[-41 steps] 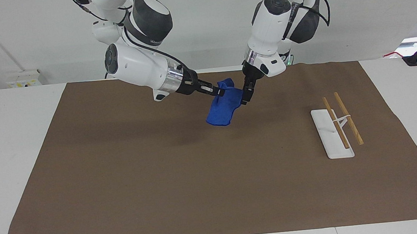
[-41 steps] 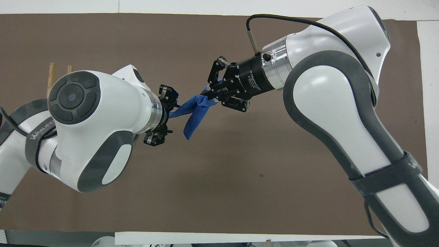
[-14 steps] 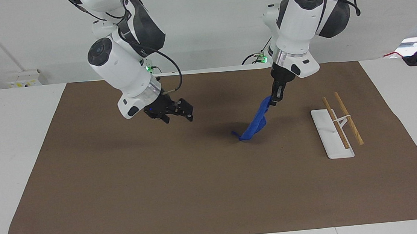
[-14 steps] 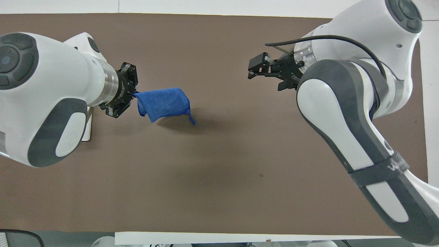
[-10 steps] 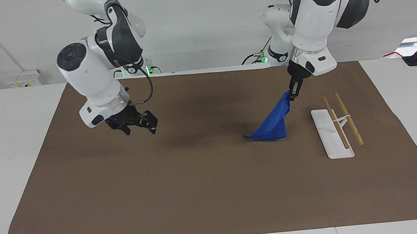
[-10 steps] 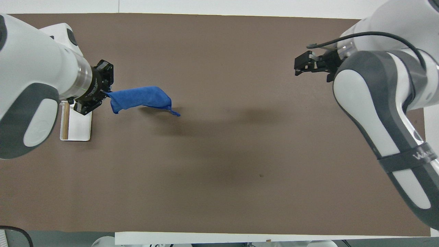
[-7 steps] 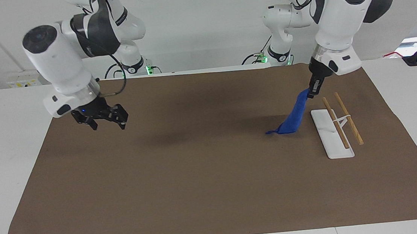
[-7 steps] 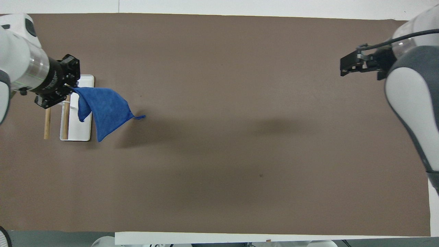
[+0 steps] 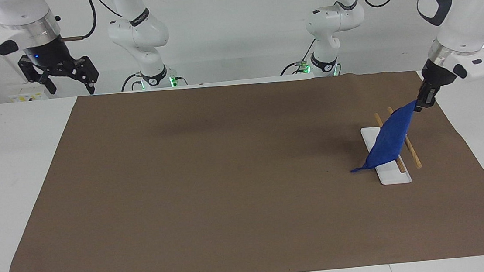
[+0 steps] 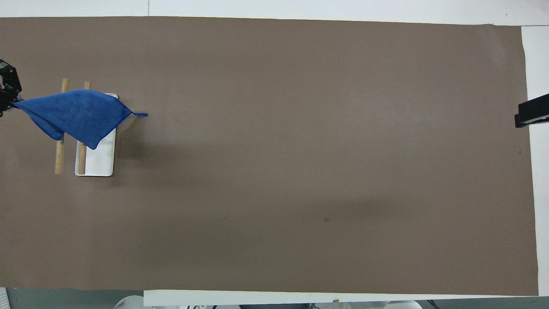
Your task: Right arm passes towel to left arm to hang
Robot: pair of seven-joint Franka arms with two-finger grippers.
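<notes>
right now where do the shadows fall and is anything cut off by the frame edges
Facing view: a soft shadow lies on the brown mat beside the towel, on its right-arm side, with a fainter band nearer the robots. Overhead view: a diffuse shadow beside the rack; both grippers, left and right, are cropped at the frame edges.

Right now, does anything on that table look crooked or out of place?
Only the towel: the left gripper holds it by one corner, so it slants down across the wooden rack rather than draping evenly. The right gripper waits open, raised at its end.
</notes>
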